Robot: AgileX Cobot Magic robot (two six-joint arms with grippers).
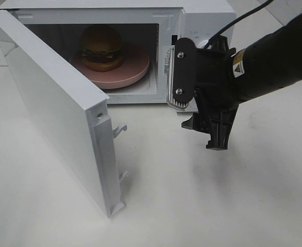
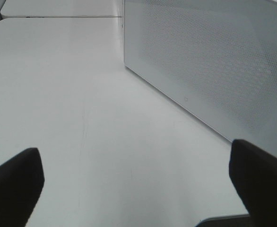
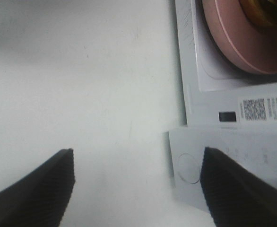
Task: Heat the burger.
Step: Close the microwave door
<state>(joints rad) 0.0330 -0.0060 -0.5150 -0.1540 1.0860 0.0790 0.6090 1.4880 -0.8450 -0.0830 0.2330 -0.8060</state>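
One microwave (image 1: pixel 205 14) sits on the white table (image 1: pixel 202 206). Its one door (image 1: pixel 48 98) stands wide open. Inside the microwave, one burger (image 1: pixel 101 47) sits on one pink plate (image 1: pixel 135 72). The right gripper (image 1: pixel 202 135) hangs just in front of the microwave, wide open and holding nothing. The left gripper (image 2: pixel 134 156), near the door's outside, is wide open and empty too.

Your white counter (image 1: pixel 202 206) carries the microwave (image 1: pixel 192 23) at upper centre, its door (image 1: pixel 53 113) swung open leftward.
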